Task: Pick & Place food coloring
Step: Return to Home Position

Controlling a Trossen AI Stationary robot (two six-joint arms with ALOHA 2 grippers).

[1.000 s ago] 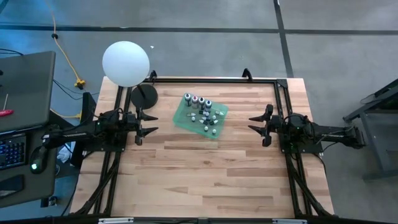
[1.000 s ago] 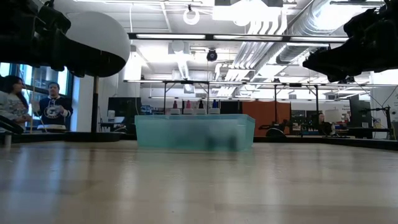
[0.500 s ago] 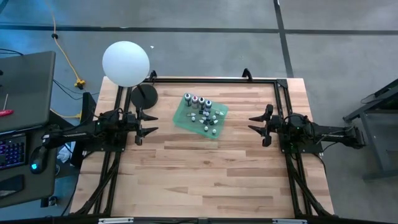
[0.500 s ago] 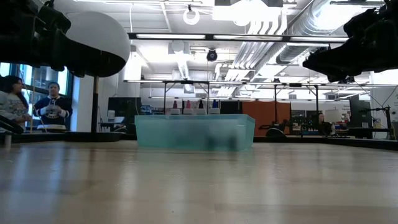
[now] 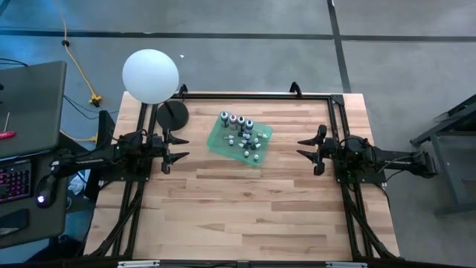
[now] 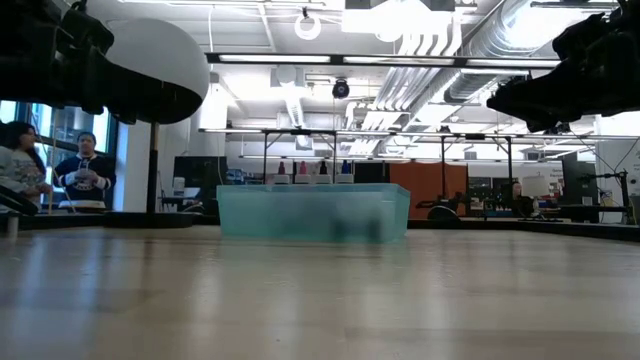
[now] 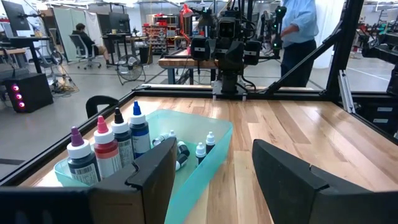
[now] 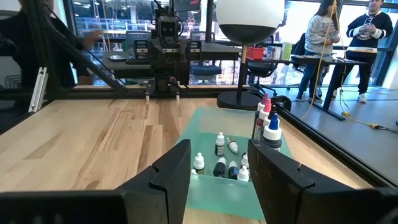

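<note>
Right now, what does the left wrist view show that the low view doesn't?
Left wrist only: inside the translucent teal plastic bin, the bodies of four tall bottles standing at one end, and small whitish bottles on its floor, seen past the open left end effector. Low only: the large white globe, overhead at the left. Both: the bin, the tall bottles' purple, pink, dark and blue caps, the light wooden table, and the right arm parked at its side of the table.

Table (image 5: 245,208) — open wood from centre to 6 o'clock; bin (image 5: 218,140) obstructs 12 o'clock, globe lamp (image 5: 151,76) at 10 o'clock.
</note>
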